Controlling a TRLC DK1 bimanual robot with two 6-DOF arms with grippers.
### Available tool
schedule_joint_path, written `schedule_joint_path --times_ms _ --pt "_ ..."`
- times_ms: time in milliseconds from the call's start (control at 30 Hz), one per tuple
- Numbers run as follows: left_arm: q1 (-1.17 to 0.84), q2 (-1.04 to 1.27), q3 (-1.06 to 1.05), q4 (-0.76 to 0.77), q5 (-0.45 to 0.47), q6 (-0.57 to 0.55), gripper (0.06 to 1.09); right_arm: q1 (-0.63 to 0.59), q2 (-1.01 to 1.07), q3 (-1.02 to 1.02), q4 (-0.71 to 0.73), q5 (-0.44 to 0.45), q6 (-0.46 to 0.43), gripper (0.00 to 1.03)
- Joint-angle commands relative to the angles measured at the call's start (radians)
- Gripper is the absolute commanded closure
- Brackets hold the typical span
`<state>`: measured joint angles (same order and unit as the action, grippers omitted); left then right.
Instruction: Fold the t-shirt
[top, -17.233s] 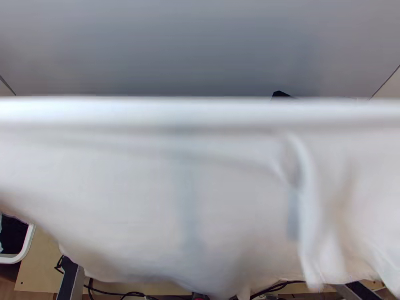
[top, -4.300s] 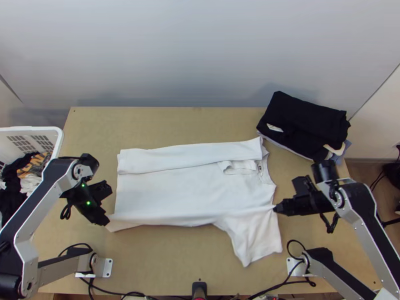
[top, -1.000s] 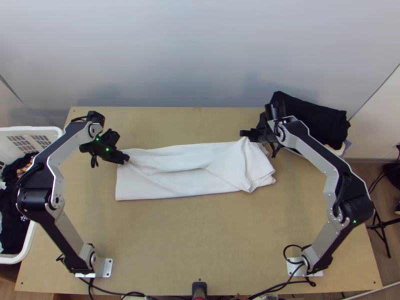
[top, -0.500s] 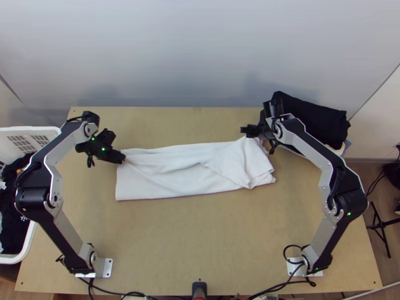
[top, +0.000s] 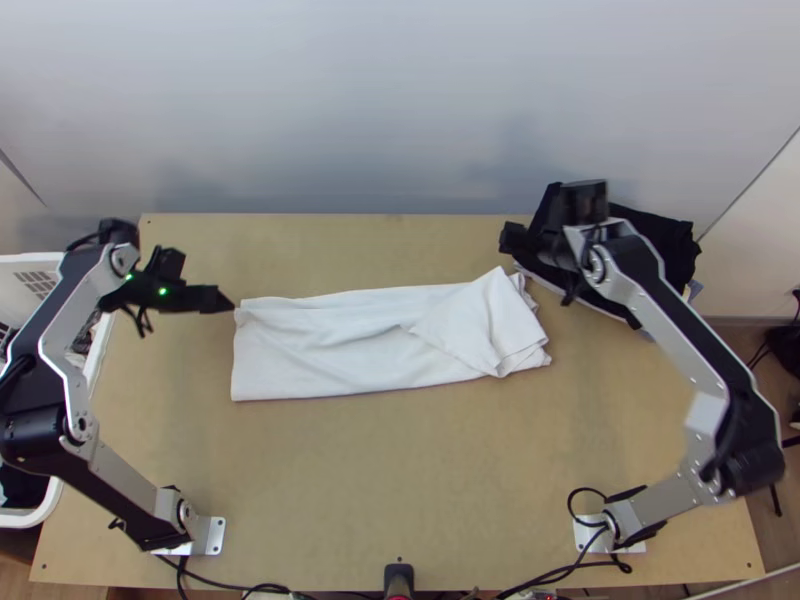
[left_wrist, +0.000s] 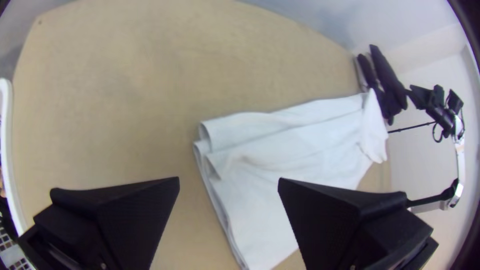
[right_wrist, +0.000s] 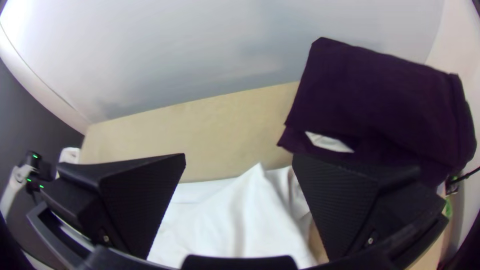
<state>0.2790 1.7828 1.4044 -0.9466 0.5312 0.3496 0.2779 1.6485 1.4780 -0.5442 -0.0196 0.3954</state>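
Left gripper (top: 226, 302): fingers (left_wrist: 135, 215) released, spread wide, just beside the far corner at the left end of the white cloth t-shirt (top: 340, 345); right gripper (top: 512, 238): fingers (right_wrist: 142, 200) likewise parted, near the shirt's right end and the pile of folded black cloth (top: 655, 235). Shirt lies folded into a long strip across the light wooden table (top: 400, 480), creased at left, with a pointed flap and layered edges at right. White plastic basket (top: 38, 514) stands at the table's left side, dark cloth inside.
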Motion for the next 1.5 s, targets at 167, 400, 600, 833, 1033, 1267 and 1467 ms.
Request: schedule_joint_path --times_ms 167,400,600,833,1033,1267,1467 --pt "0.192 -0.158 -0.355 -0.008 0.263 -0.032 0.13 -0.177 -0.124 0.041 -0.186 -0.707 0.438 0.03" --pt "0.224 -0.181 -0.441 0.121 0.265 -0.047 0.13 -0.177 -0.135 0.028 -0.203 -0.724 0.462 0.03" --pt "0.2 -0.171 -0.469 0.192 0.263 -0.063 0.13 -0.174 -0.139 0.062 -0.203 -0.723 0.482 0.03" --pt "0.143 -0.137 -0.516 0.359 0.23 -0.147 0.12 -0.187 -0.159 0.1 -0.209 -0.723 0.494 0.03" --pt "0.071 -0.086 -0.522 0.451 0.185 -0.264 0.12 -0.192 -0.176 0.102 -0.221 -0.721 0.494 0.03" --pt "-0.055 -0.076 -0.527 0.532 0.187 -0.377 0.12 -0.197 -0.187 0.094 -0.221 -0.717 0.494 0.03" --pt "-0.219 -0.072 -0.518 0.618 0.173 -0.491 0.12 -0.206 -0.184 0.113 -0.221 -0.712 0.494 0.03"
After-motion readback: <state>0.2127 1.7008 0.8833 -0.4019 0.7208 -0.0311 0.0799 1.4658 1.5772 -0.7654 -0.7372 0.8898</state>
